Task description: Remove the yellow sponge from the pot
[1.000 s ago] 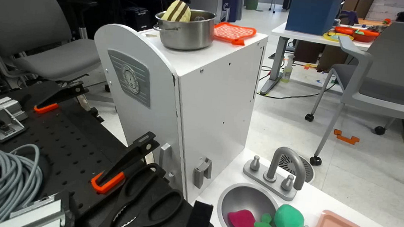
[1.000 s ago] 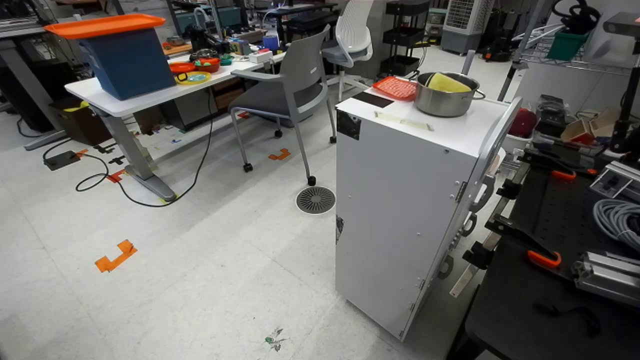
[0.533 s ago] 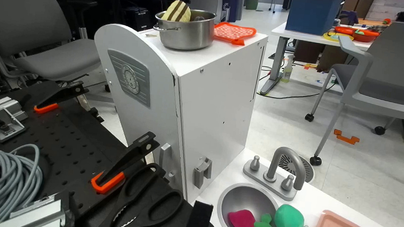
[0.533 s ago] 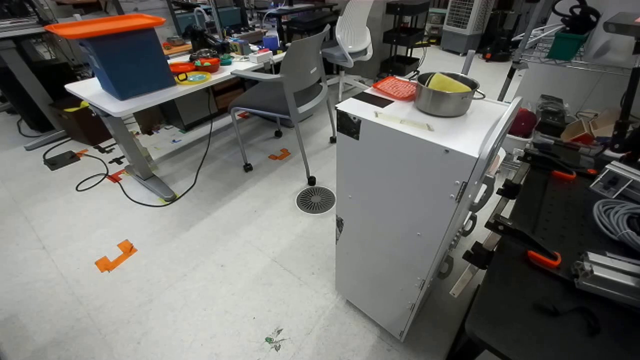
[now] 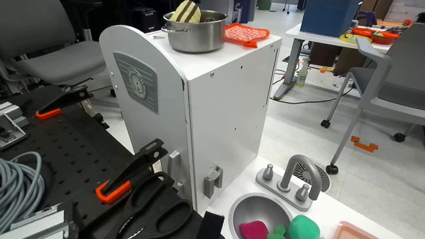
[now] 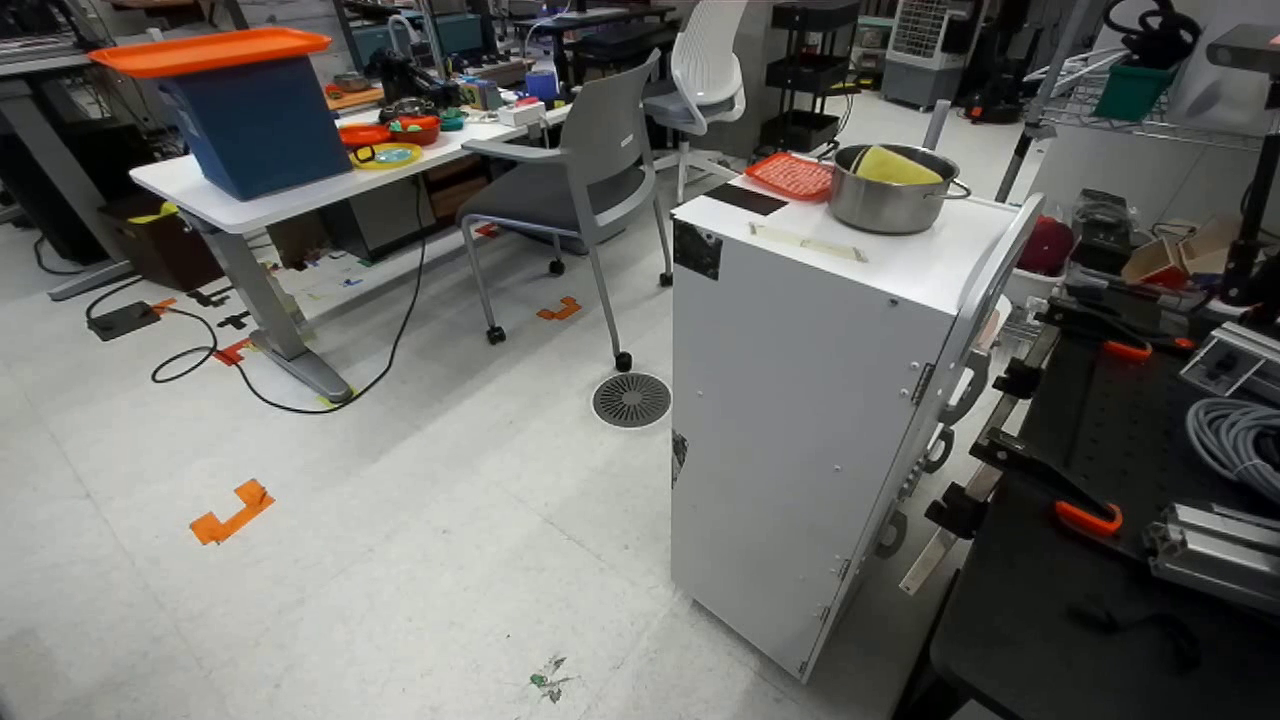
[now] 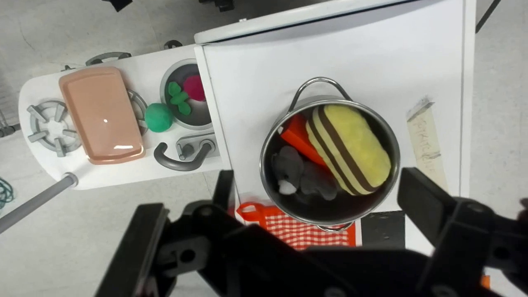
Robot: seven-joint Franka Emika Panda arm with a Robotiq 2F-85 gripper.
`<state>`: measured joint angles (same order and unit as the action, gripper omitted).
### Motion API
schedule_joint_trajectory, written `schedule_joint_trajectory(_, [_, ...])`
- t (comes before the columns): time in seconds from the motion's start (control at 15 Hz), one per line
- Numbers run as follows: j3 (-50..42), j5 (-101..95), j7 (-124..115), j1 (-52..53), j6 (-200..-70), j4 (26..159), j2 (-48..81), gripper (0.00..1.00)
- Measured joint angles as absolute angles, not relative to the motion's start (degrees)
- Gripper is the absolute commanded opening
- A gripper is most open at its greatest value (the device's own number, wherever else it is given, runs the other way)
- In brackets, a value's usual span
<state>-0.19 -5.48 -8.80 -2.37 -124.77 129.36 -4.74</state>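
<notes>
In the wrist view, the hand [image 7: 317, 189] is facing down at the pot [image 5: 198, 37], its two sides standing wide apart with the pot's mouth showing between them. The yellow sponge [image 7: 359, 144], striped brown and cream, is sitting inside the pot; in both exterior views its upper edge is rising above the rim. Seen from above, a narrow dark gap is showing between the sponge's outer side and the pot's wall, while its striped side is bordering an orange-red block [image 7: 301, 140] and soft dark-grey items [image 7: 291, 165]. Whether the sponge is touching the rim, I cannot tell.

The pot is standing upright on the white counter [image 7: 247, 62], and between it and a raised panel [image 5: 138, 43] running along one edge, a broad white expanse is stretching. On the opposite side a red-checked cloth [image 7: 297, 229] is lying just beside the pot, its loop reaching close to the edge facing the sink [image 5: 258, 208], which is lying lower and is holding a pink item [image 5: 254, 233] and a green item [image 5: 276, 238]. A strip of tape [image 7: 427, 144] is lying between the pot and another of the counter's edges.
</notes>
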Motion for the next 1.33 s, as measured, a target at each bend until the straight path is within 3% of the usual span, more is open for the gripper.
schedule_joint_trajectory(1.33, [-0.23, -5.21, -5.94, -2.1, -124.94, 129.41, -4.68, 1.0])
